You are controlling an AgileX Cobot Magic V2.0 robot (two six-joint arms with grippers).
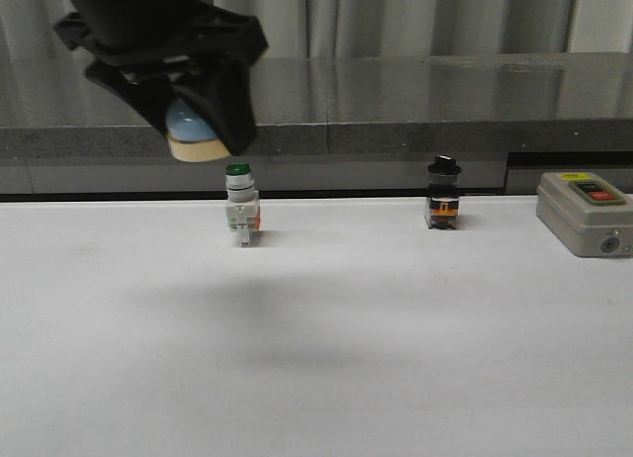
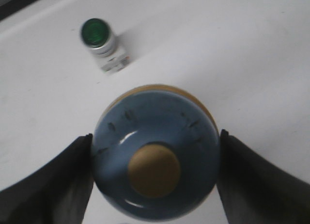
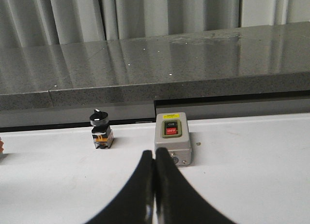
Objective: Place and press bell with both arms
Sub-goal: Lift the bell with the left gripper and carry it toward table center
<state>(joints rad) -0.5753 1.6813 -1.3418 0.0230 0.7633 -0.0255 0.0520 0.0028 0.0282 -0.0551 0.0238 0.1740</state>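
My left gripper (image 1: 203, 131) is shut on the bell (image 1: 190, 129) and holds it high above the table at the back left. In the left wrist view the bell (image 2: 155, 153) shows as a blue dome with a cream button, with a black finger pressed on each side. My left gripper (image 2: 155, 161) hangs over bare white table. My right gripper (image 3: 155, 158) is shut and empty, its two black fingers together, high over the table on the right. It is out of the front view.
A green-capped white pushbutton switch (image 1: 240, 205) stands just below and behind the held bell, and shows in the left wrist view (image 2: 99, 36). A black-capped switch (image 1: 443, 193) stands at the back centre-right. A grey ON/OFF box (image 1: 586, 214) sits at the far right, just beyond my right fingers (image 3: 173, 142).
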